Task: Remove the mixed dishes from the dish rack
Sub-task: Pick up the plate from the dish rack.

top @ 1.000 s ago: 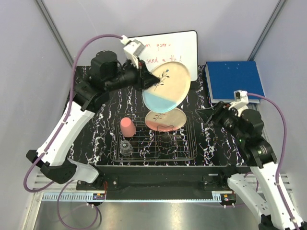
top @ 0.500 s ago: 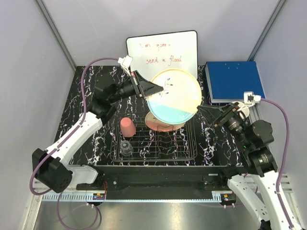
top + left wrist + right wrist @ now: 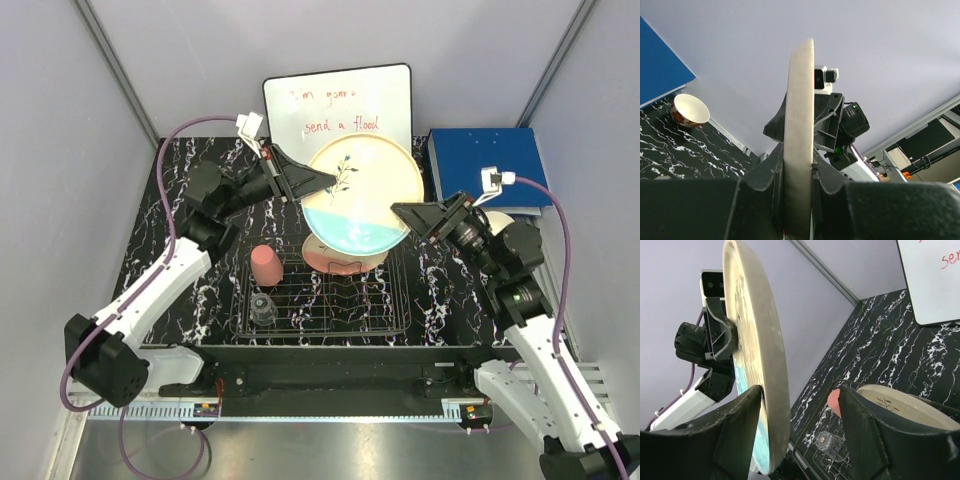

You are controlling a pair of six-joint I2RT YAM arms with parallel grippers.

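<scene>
Nearest the arm bases, the dish rack (image 3: 385, 320) on the marbled table (image 3: 440, 300) holds a small clear glass (image 3: 263, 308), a pink cup (image 3: 265, 265) and, at its far side, the pink-banded plate (image 3: 345, 258) lying tilted. Directly above that plate, the blue-banded plate (image 3: 362, 195) hangs in mid-air. The left gripper (image 3: 318, 180) pinches its left rim, fingers (image 3: 765, 192) clamped either side of the edge. The right gripper (image 3: 402, 211) stands parted at the opposite rim, its jaws straddling the edge without closing. Whether a pad already touches the glaze cannot be told from the wrist view.

The move reads as a hand-over, and the danger lies in its timing. If the left gripper lets go before the right has bitten, the plate would drop onto the pink-banded plate below. A shallow bite on a smooth, curved rim could let the plate pivot or slide out. If both arms grip and pull unevenly, the rim could be strained. The cream bowl (image 3: 690, 109) already sits on the table beside a blue pad (image 3: 490, 165).

At the back, a whiteboard (image 3: 340, 105) carries red handwriting. The lower line reads "send a flood"; the upper line is too faint to make out with confidence.
</scene>
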